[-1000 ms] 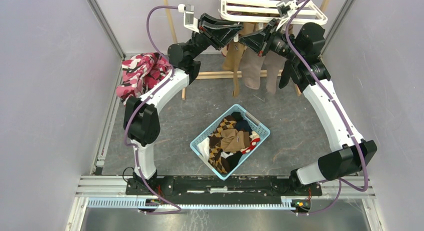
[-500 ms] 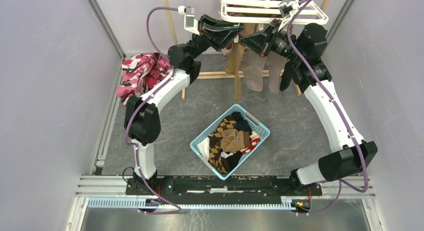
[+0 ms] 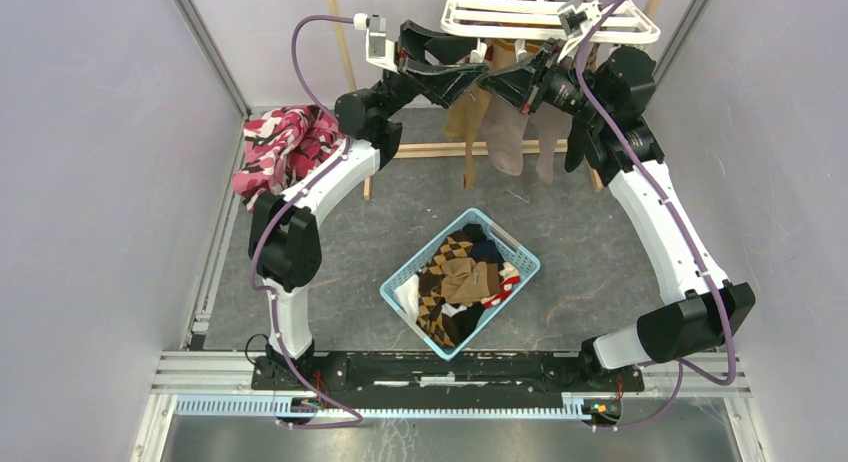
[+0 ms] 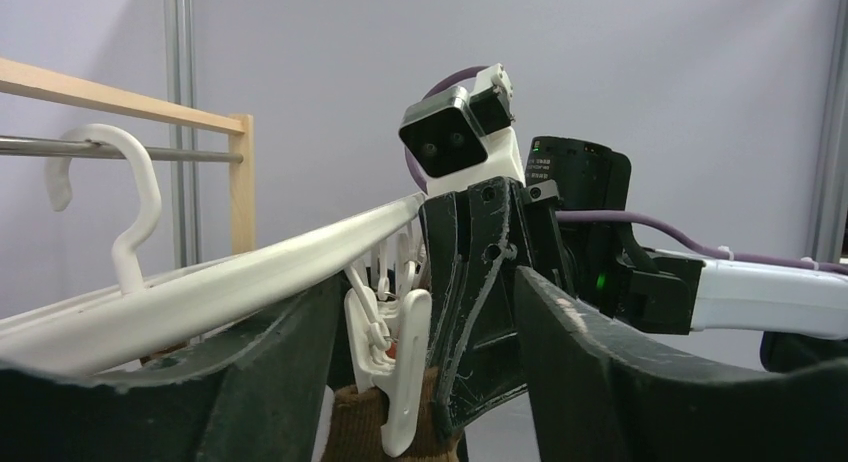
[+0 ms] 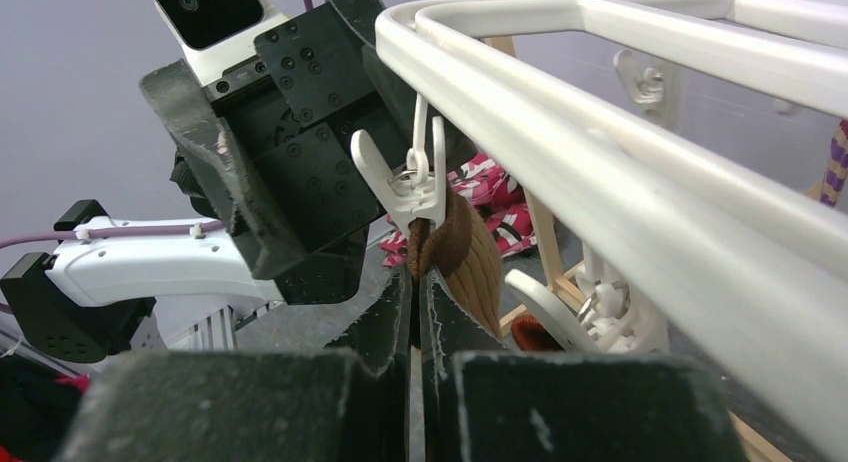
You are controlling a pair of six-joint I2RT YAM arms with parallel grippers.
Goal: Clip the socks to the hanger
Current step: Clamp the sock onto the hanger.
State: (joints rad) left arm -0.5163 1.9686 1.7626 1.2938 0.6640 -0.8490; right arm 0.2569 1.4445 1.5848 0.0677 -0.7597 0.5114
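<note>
Pale lilac walls close in a grey, scuffed tabletop (image 3: 600,272), and both arms stand at its near edge and reach toward the far end. Nearest to me, in the middle, sits a light blue mesh basket (image 3: 425,249). It holds a heap of loose socks (image 3: 460,282): argyle, tan, black, and one with a red and white striped cuff. None of these is on a clip yet. Further away on the left lies a crumpled pink, red and black patterned cloth (image 3: 285,147), well apart from the work.

At the far end a thin wooden frame stand (image 3: 338,32) carries the white plastic rectangular hanger (image 3: 545,12). A few tan socks (image 3: 505,132) hang down from it already.

Under the near edge of the hanger the two grippers meet. A small white clip (image 4: 398,367) is biting the top of a brown ribbed sock (image 5: 470,262). The left gripper (image 4: 430,292) has its jaws wide apart, one on each side of this clip and not pressing it. The right gripper (image 5: 418,282) has its fingers pressed together, just below the clip, at the edge of the brown sock. I cannot tell whether a fold of fabric is between them.

To my eye this sock is now fastened. What is left is for the right gripper to let go, and then the whole heap in the basket. I judge the task is not much past the middle.
</note>
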